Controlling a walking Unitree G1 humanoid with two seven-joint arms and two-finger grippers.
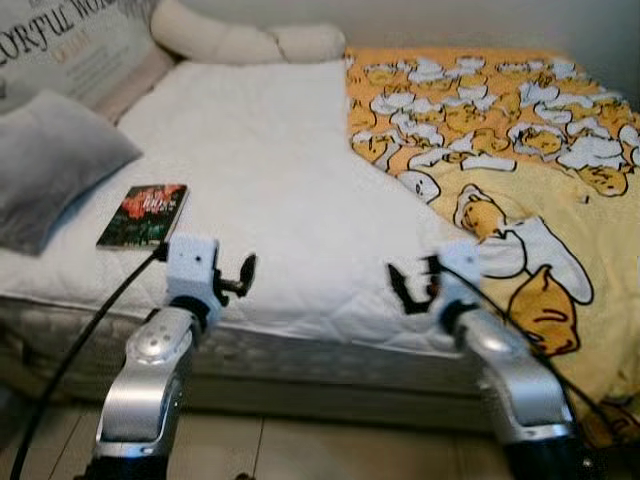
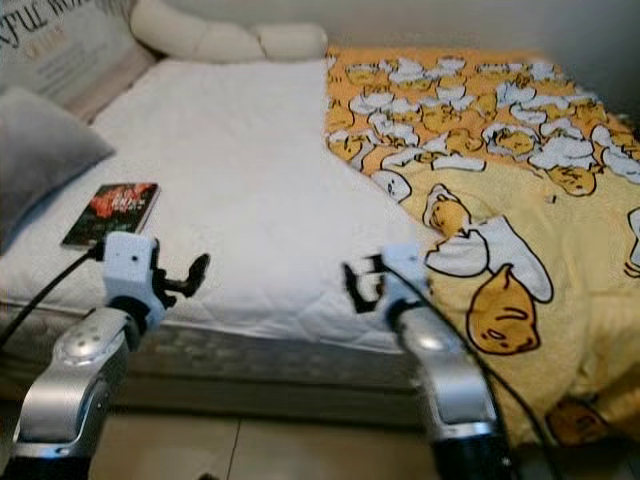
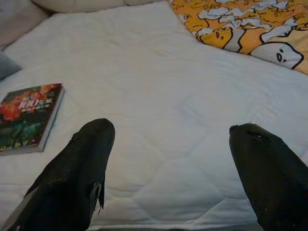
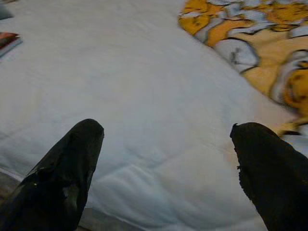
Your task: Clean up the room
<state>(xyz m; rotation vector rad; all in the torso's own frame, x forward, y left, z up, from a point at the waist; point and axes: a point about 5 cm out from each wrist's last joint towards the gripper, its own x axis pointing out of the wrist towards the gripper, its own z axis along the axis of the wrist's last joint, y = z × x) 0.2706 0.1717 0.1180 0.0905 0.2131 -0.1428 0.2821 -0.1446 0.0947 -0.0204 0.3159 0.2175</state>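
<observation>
A bed with a white quilted mattress (image 1: pixel 260 170) stands before me. A yellow blanket (image 1: pixel 520 150) with a cartoon egg print covers its right half and hangs over the front right corner. A dark book (image 1: pixel 144 215) with a red cover picture lies flat near the front left of the mattress. My left gripper (image 1: pixel 243 275) is held open above the bed's front edge, just right of the book. My right gripper (image 1: pixel 408 285) is open too, above the front edge beside the blanket's border. Nothing is between either pair of fingers (image 3: pixel 86 159).
A grey pillow (image 1: pixel 50 165) rests at the left edge of the bed. A printed cushion (image 1: pixel 70 45) and a cream bolster (image 1: pixel 250 40) lie along the head end. The mattress side (image 1: pixel 330 365) and pale floor tiles (image 1: pixel 300 445) are below my arms.
</observation>
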